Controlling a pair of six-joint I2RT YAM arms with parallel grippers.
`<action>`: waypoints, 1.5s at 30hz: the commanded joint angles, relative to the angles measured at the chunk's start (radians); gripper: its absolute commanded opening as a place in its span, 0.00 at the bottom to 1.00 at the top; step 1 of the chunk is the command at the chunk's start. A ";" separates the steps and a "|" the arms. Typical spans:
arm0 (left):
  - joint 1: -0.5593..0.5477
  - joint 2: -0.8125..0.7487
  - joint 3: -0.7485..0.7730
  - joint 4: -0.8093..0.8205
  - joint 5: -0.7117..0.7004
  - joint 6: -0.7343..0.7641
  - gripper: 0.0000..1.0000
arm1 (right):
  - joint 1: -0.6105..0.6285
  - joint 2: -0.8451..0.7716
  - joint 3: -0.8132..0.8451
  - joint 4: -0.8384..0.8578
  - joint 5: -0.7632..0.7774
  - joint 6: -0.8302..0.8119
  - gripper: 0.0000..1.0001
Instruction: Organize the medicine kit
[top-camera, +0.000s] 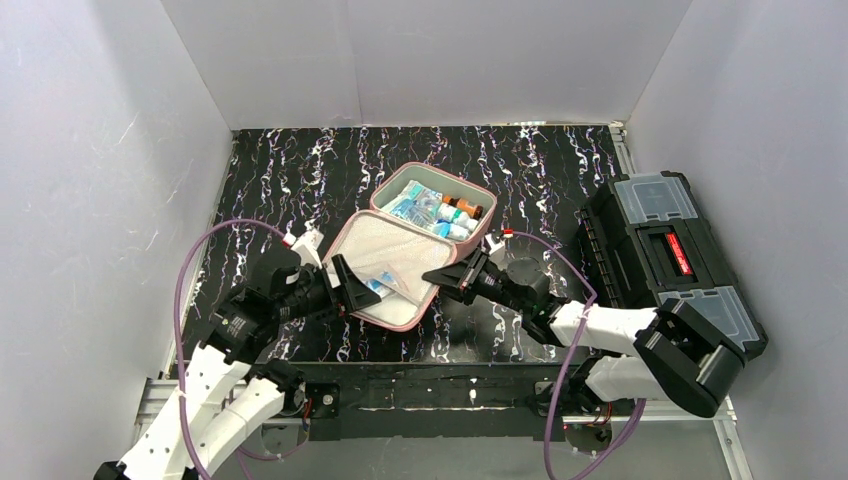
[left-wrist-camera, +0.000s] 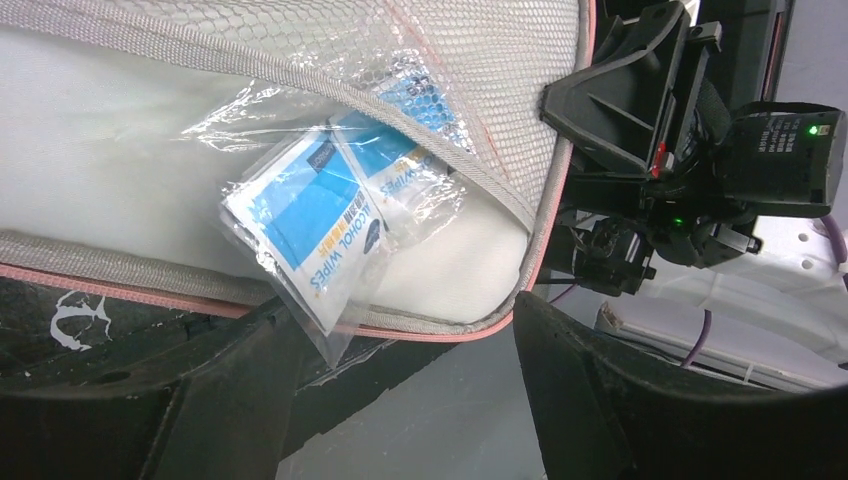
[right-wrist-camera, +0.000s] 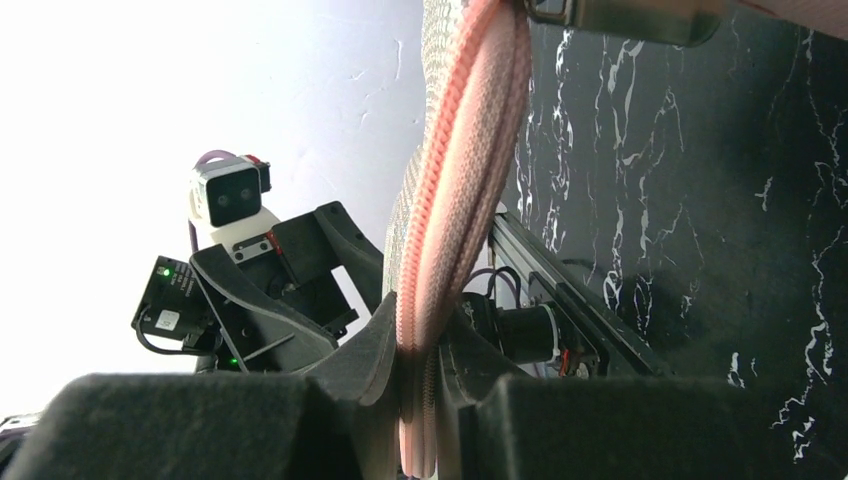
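Both arms stretch low and forward from the near edge of the surface (top-camera: 300, 180). The left fingers (top-camera: 347, 287) stand spread beside the lid (top-camera: 385, 255), gripping nothing. A clear bag of alcohol wipes (left-wrist-camera: 320, 225) sticks half out of the mesh pocket (left-wrist-camera: 480, 60). The right fingers (top-camera: 449, 274) pinch the lid's zip rim. The pink medicine kit (top-camera: 400, 322) lies open mid-surface, with bottles (top-camera: 458, 212) in its far half.
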 joint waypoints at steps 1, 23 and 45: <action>0.004 0.021 0.089 -0.088 0.011 0.071 0.73 | 0.000 -0.063 0.029 0.088 0.068 0.009 0.01; 0.004 -0.043 0.234 -0.333 -0.139 0.125 0.78 | 0.000 -0.143 0.033 0.088 0.114 0.082 0.01; 0.004 -0.100 0.057 -0.071 -0.186 0.000 0.76 | 0.000 -0.188 0.033 0.083 0.094 0.081 0.01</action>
